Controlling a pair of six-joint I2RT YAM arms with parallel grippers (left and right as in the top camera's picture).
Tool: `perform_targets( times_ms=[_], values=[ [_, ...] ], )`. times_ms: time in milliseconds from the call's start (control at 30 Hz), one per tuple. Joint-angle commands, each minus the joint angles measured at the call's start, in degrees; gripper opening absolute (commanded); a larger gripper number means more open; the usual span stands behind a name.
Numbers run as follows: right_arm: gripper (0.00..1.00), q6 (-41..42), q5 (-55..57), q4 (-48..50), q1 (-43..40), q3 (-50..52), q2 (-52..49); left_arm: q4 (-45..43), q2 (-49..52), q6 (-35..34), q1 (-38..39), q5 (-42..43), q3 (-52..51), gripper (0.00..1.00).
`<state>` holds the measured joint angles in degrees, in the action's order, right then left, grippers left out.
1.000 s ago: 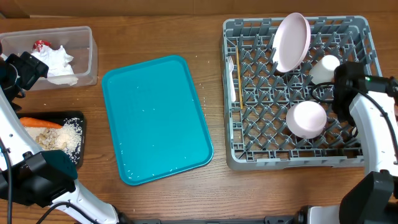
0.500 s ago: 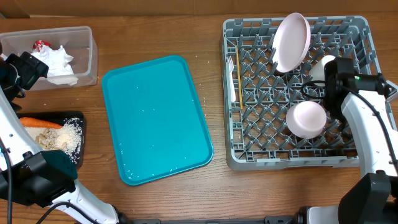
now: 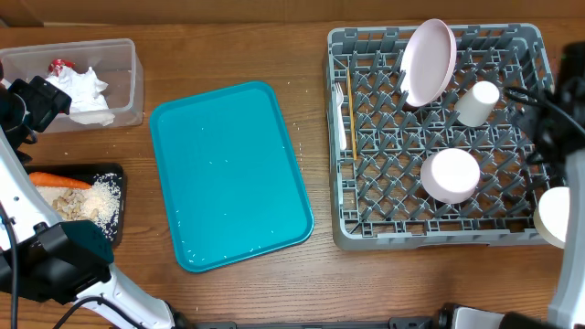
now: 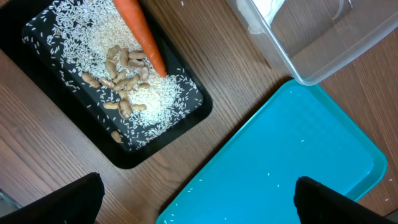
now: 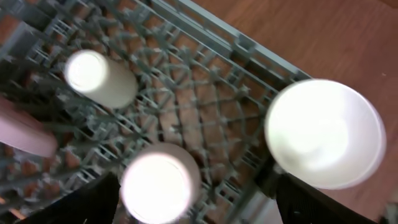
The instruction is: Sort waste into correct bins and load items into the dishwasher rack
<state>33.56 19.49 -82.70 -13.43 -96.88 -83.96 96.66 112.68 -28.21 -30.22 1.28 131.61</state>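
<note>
The grey dishwasher rack (image 3: 340,228) holds a leaning pink plate (image 3: 428,62), a white cup (image 3: 478,102), an upturned bowl (image 3: 450,175), a fork (image 3: 339,114) and a stick (image 3: 348,119). My right gripper (image 5: 202,208) hangs open above the rack's right edge with nothing between its fingers, and the cup (image 5: 99,78) lies apart from it. In the clear tub (image 3: 132,87) are a napkin (image 3: 87,93) and a red wrapper (image 3: 60,66). Carrot (image 4: 140,34), rice (image 4: 102,43) and scraps (image 4: 121,78) lie in the black tray (image 4: 186,115). My left gripper (image 4: 202,205) is open and empty.
A teal serving tray (image 3: 228,174) lies between the bins and the rack. A white round shape (image 5: 323,134) shows just outside the rack's right wall; it is too blurred to tell what it is. The left arm stands at the table's left edge.
My right gripper has opened and drawn back to the right, away from the white cup, which stays standing in the rack. The left arm has not moved.
</note>
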Motion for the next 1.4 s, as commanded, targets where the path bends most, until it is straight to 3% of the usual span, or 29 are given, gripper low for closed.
perform_targets(
  times_ms=[0, 100, 433, 733, 867, 1233, 1367],
  values=[
    [0.85, -4.0, 0.7, -1.7, -2.3, 2.2, -2.0, 0.1, 0.5, -0.5, 0.0, -0.2, -0.3, 1.0],
    [0.9, -3.8, 1.5, -1.9, -4.1, 5.2, -4.2, 0.1, 0.5, -0.5, 0.0, -0.2, -0.3, 1.0],
    [0.9, -3.6, 7.8, -1.5, -6.9, 8.8, -14.3, 0.1, 0.5, -0.5, 0.0, -0.2, -0.3, 1.0],
    [0.89, -3.3, 9.2, 0.6, -7.3, 11.8, -16.8, 0.1, 0.5, -0.5, 0.0, -0.2, -0.3, 1.0],
    [0.74, -3.3, 8.8, 1.2, -8.7, 12.3, -17.5, 0.1, 0.5, -0.5, 0.0, -0.2, -0.3, 1.0],
    [0.61, -3.4, 6.4, 1.4, -13.4, 12.3, -17.9, 0.1, 0.5, -0.5, 0.0, -0.2, -0.3, 1.0],
    [0.31, -3.4, 5.6, 1.6, -13.4, 12.3, -17.9, 0.1, 0.5, -0.5, 0.0, -0.2, -0.3, 1.0]
  ],
)
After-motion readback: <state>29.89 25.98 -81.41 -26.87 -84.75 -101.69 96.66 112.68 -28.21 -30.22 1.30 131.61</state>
